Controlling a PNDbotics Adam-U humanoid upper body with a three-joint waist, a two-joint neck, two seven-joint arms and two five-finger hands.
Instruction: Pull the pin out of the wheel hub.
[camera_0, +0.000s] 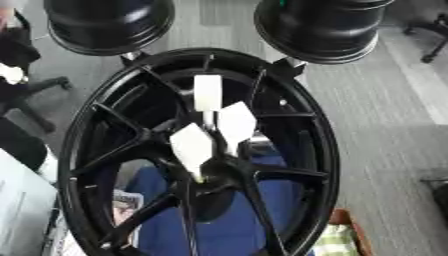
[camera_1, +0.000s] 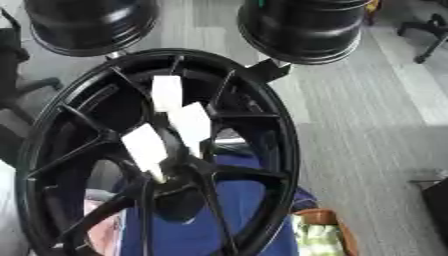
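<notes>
Neither robot hand appears in either eye view, so their state cannot be told, while three white-tagged pins (camera_0: 210, 127) stand clustered at the centre of the upright black wheel hub (camera_0: 302, 125), none apparently pulled out yet.

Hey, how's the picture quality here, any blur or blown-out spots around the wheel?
Left eye view: soft all over; the three white tags at the hub are blown out, with no detail. Right eye view: equally soft, the black wheel spokes merging into shadow, faint sheen along its rim. Neither hand shows.
</notes>
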